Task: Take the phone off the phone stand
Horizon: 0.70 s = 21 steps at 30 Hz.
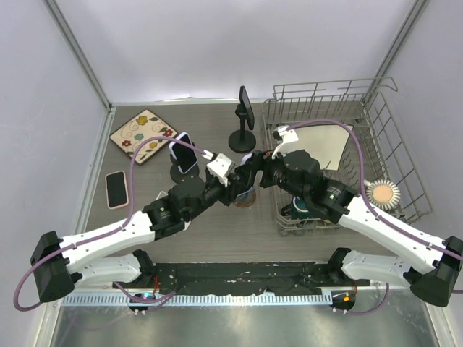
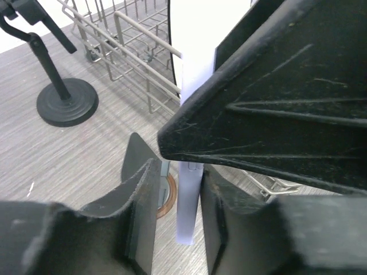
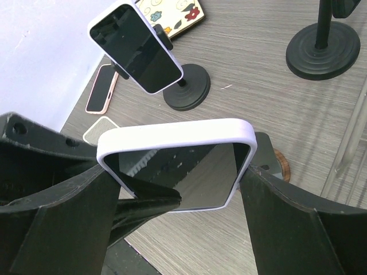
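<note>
Phone (image 3: 178, 166) is held in the air, off the phone stand (image 1: 244, 199), long axis roughly upright; right jaws clamp across its width near top, left jaws straddle its thin edge lower, grip unclear.

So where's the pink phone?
In the top view, the pink phone lies flat on the left side of the table, just nearer the arms than the flowery tile.

Counter (image 1: 246, 235): grey wood-grain surface, matte. White panel walls (image 1: 239, 43) enclose it at the rear and both sides, joined by bare metal uprights (image 1: 79, 54) at the rear corners. Lighting is even and diffuse, brightest along the rear wall base
</note>
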Motion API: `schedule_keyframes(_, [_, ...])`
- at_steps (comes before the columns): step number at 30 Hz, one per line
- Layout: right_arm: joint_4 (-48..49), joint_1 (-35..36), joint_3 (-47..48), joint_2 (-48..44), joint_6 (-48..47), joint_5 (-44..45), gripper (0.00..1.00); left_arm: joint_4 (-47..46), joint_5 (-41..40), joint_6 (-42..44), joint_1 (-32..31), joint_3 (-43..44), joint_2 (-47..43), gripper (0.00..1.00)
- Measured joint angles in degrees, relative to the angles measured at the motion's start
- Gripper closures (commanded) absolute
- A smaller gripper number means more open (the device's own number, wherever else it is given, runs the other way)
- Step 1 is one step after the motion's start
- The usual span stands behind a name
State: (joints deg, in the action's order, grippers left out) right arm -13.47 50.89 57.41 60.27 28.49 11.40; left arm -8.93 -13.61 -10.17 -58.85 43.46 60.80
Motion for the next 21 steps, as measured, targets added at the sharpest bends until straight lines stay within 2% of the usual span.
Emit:
schedule_keyframes(2, [0.3,0.0,-0.1,0.0,0.2,0.0,0.99,-0.5,0.7,-0.1,0.0,-0.1,0.0,0.81])
schedule_keyframes(3, [0.4,0.0,-0.1,0.0,0.2,0.0,0.96,-0.7,0.8,-0.1,-0.1,-0.1,0.0,0.91])
schedule_keyframes(5, [0.5,0.0,-0.1,0.0,0.2,-0.1,0.9,-0.8,1.3,-0.2,-0.3,-0.2,-0.2,0.99])
schedule_keyframes(6, [0.5,0.0,-0.1,0.0,0.1,-0.1,0.79,-0.9,1.4,-0.3,-0.3,-0.3,-0.3,1.0])
schedule_keyframes(8, [0.6,0.0,-0.2,0.0,0.2,-0.2,0.65,-1.0,1.4,-0.3,-0.3,-0.6,-0.7,1.0])
schedule_keyframes(9, [0.6,0.0,-0.2,0.0,0.2,-0.1,0.51,-0.9,1.4,-0.3,-0.3,-0.8,-1.0,1.0])
schedule_keyframes(11, [0.9,0.2,-0.3,-0.1,0.2,-0.2,0.39,-0.3,1.4,-0.5,-0.4,-1.1,-1.9,1.0])
schedule_keyframes(12, [1.1,0.3,-0.3,-0.2,0.2,-0.2,0.3,0.1,1.4,-0.6,-0.5,-1.1,-2.4,1.0])
schedule_keyframes(15, [1.6,0.9,-0.3,-0.7,-0.2,-1.1,0.19,2.0,1.0,-1.4,-0.9,-1.1,-4.4,1.0])
schedule_keyframes(21, [2.8,1.8,-0.6,-3.2,-2.3,-1.7,0.09,11.6,-0.4,-2.7,-1.7,2.9,-7.7,1.0])
